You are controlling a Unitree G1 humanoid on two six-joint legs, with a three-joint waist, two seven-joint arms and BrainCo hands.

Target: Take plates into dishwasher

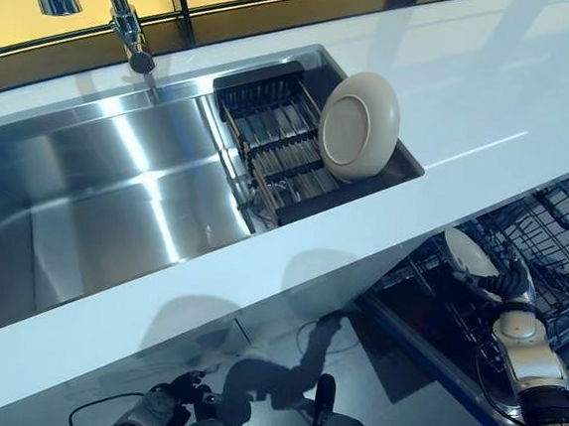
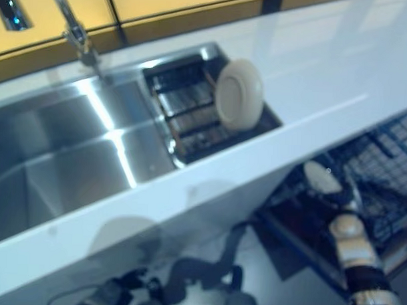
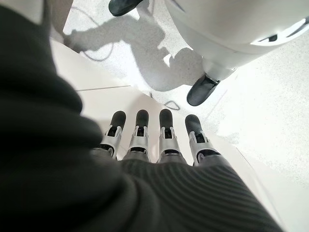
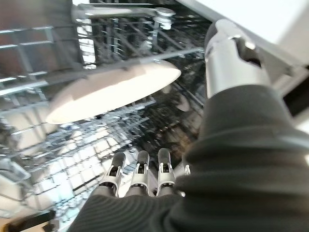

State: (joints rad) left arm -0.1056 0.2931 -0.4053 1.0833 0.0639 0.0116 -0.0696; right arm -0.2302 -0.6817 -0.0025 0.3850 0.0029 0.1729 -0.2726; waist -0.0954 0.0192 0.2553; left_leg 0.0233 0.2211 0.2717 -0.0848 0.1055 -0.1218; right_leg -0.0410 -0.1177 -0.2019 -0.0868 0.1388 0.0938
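A cream plate [image 1: 359,125] stands upright in the dark drying rack [image 1: 270,147] at the right end of the sink. A second cream plate [image 1: 469,256] lies tilted among the wires of the pulled-out dishwasher rack [image 1: 563,222] below the counter. My right hand [image 1: 510,285] is right beside it; in the right wrist view its fingers [image 4: 140,174] look straight and its thumb [image 4: 227,58] stands apart from the plate [image 4: 111,92]. My left hand [image 1: 152,413] hangs low by the floor, with straight fingers [image 3: 159,137] holding nothing.
A white counter [image 1: 474,100] runs across the view, with a steel sink basin [image 1: 86,206] and a tap [image 1: 131,35] at the left. The counter's front edge overhangs the dishwasher rack. Dark wire tines fill the rack around the plate.
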